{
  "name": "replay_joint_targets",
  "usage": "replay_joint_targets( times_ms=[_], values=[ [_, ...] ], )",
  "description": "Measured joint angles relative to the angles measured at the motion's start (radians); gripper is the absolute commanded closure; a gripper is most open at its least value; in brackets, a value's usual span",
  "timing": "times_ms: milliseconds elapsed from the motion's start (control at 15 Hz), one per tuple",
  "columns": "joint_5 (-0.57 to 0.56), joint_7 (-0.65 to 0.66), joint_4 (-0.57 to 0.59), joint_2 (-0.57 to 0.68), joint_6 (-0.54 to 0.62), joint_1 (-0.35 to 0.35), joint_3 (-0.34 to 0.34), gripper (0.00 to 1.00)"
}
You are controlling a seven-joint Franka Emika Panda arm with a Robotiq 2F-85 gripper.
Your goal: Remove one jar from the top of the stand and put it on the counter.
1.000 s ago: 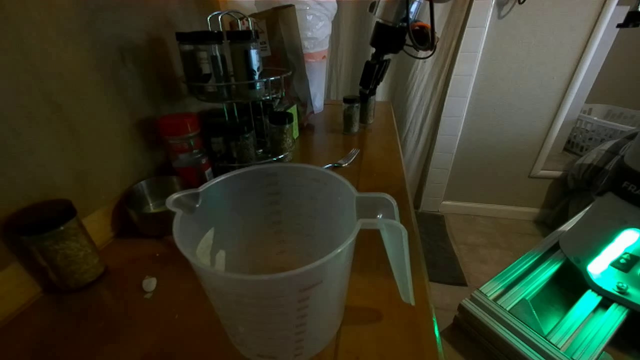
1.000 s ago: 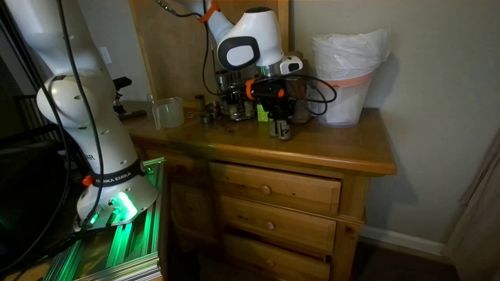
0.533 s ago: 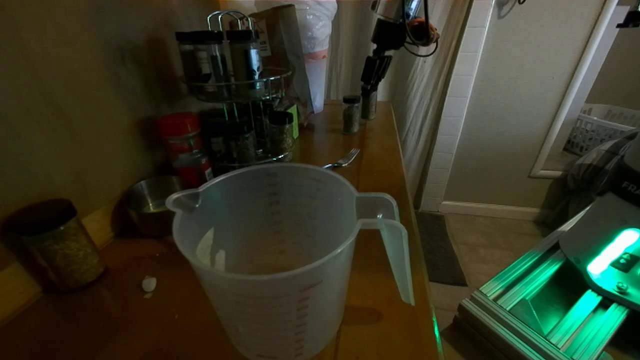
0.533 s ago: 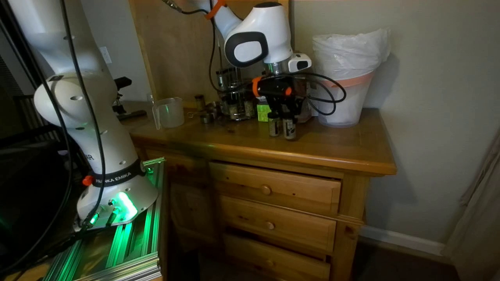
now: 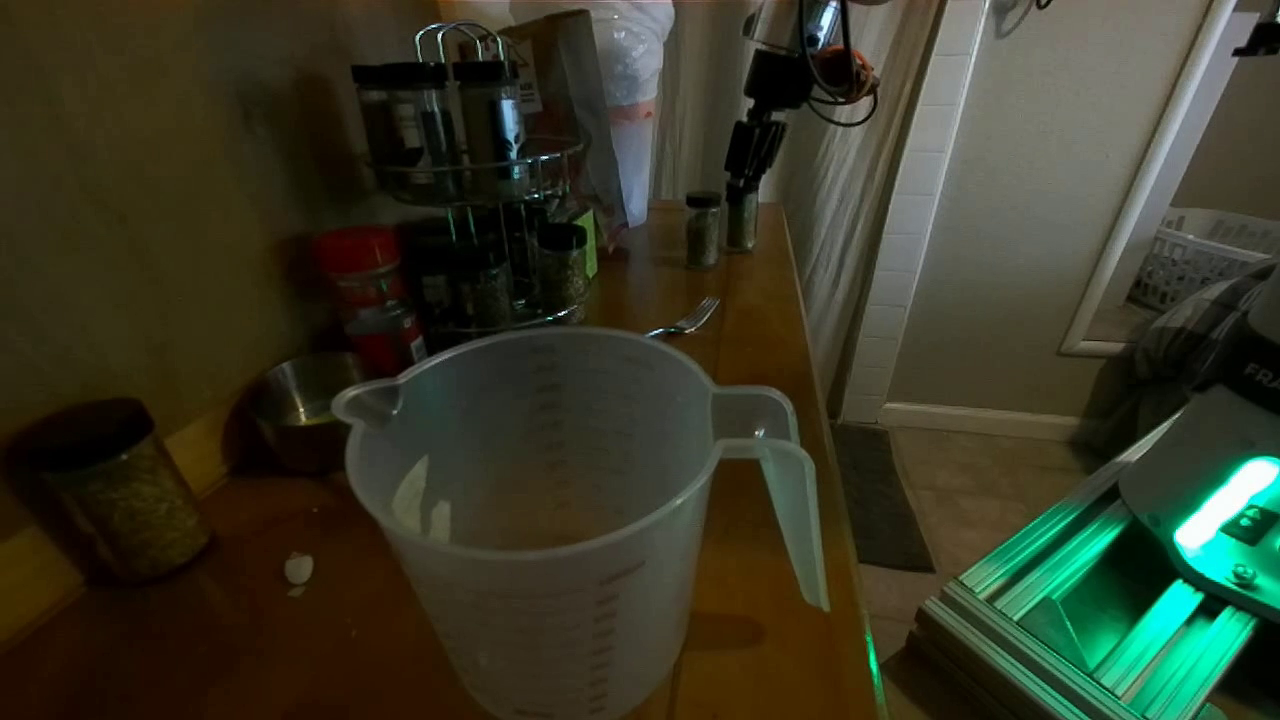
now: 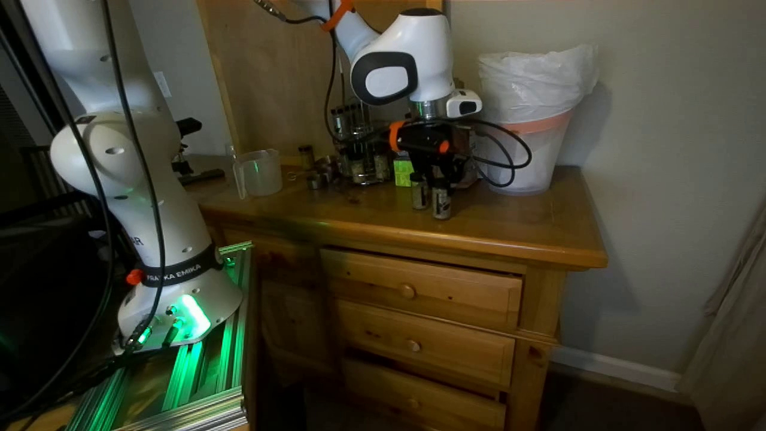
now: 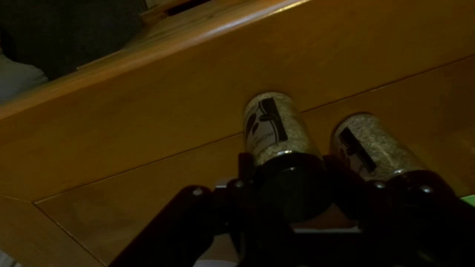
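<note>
brown counter (image 6: 508, 230), black claw (image 7: 287, 165), tan-speckled jar (image 7: 298, 135) with black-and-white label (image 7: 261, 131), lime-green box (image 6: 403, 172), whitish jug (image 5: 480, 600) with reddish markings (image 5: 603, 640)

A second jar (image 7: 382, 146) crowds the end effector (image 7: 288, 167); opposite lies bare counter (image 7: 148, 118).

Two spice jars (image 7: 271, 129) at one gripper (image 7: 288, 167), one spice rack (image 5: 550, 157), one measuring jug (image 5: 545, 610), one fork (image 5: 692, 319), one wastebasket (image 6: 529, 152); racked jars (image 5: 491, 125) uncountable.

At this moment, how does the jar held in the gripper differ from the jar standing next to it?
The held jar is inside the gripper; the neighbouring jar stands outside it. The held jar is nearer the front edge of the counter; the neighbouring jar is farther back. Both have dark lids and labels.
</note>
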Motion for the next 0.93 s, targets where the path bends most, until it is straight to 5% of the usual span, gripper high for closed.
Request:
replay_joint_targets(
  times_ms=[600,667,933],
  values=[
    [-0.013,0.010,0.001,0.001,-0.011,0.000,0.027,0.72],
    [-0.013,0.010,0.001,0.001,-0.012,0.000,0.027,0.24],
    [-0.013,0.014,0.002,0.001,-0.018,0.000,0.027,0.03]
  ],
)
